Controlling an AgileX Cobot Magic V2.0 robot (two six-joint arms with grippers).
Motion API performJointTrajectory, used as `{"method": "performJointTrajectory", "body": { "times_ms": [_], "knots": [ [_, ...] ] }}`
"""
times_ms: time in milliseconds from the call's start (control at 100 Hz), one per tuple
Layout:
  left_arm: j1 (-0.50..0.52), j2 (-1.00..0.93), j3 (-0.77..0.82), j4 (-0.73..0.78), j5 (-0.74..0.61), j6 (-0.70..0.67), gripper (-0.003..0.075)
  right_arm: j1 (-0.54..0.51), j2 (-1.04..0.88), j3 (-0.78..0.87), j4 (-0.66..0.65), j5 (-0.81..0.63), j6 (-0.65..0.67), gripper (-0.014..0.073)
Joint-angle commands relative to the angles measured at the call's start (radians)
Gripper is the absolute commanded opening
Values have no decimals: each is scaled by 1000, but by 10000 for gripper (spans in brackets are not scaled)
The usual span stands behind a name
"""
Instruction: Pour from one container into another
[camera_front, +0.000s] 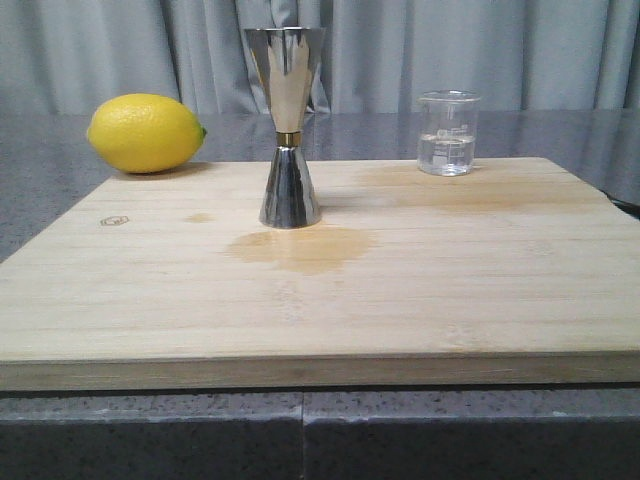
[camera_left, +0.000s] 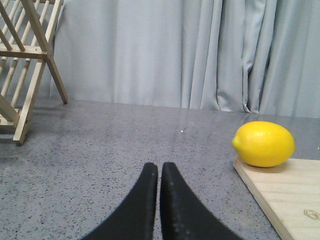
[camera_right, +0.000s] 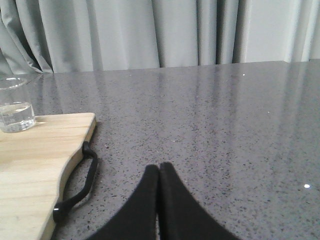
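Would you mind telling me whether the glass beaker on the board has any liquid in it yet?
Yes, partly filled. The beaker stands upright on the cutting board, with clear liquid reaching about half of its height.

We see a speckled grey stone countertop (camera_front: 60, 190) carrying a pale bamboo cutting board (camera_front: 400, 300) with a black handle at its right edge (camera_right: 80, 190); a wooden slatted rack (camera_left: 22, 65) stands on the counter far to the left; the board touches the counter's near edge.
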Motion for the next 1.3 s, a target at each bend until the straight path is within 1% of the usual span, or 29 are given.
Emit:
{"method": "performJointTrajectory", "body": {
  "times_ms": [0, 1060, 1290],
  "knots": [
    [-8, -21, 29, -1, -82, -8, -19, -4, -17, 12, -11, -80, -10, -72],
    [-8, -21, 29, -1, -82, -8, -19, -4, -17, 12, -11, -102, -10, -71],
    [-8, -21, 29, -1, -82, -8, -19, -4, -17, 12, 7, -103, -10, -72]
  ]
}}
